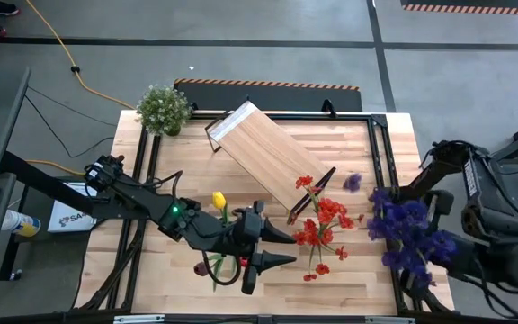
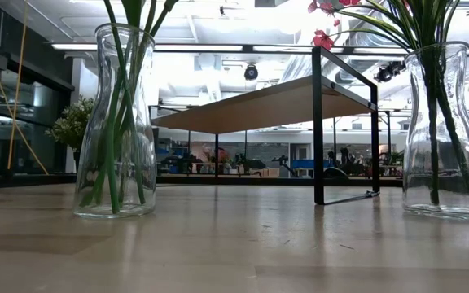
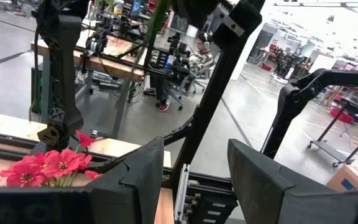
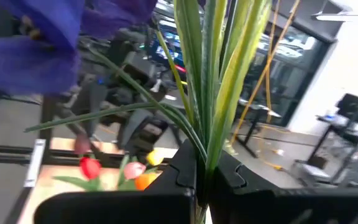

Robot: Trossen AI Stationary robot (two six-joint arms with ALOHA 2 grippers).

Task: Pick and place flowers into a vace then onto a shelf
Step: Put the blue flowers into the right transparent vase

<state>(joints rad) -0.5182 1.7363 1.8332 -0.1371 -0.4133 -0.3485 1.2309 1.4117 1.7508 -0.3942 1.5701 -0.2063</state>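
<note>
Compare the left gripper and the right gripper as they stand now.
The left gripper is open with nothing between its fingers; the right gripper is shut on the purple flowers, clamping their green stems. The left gripper hangs over the table's front middle beside the tulips; the right gripper sits at the table's right edge. Both are dark two-finger grippers.

Shelf [image 1: 268, 162] mid-table; potted plant [image 1: 163, 109] behind, left; flowers [image 1: 324, 232] before.

Bright overhead ceiling lights glare in the low view; the right wrist view is blurred.
</note>
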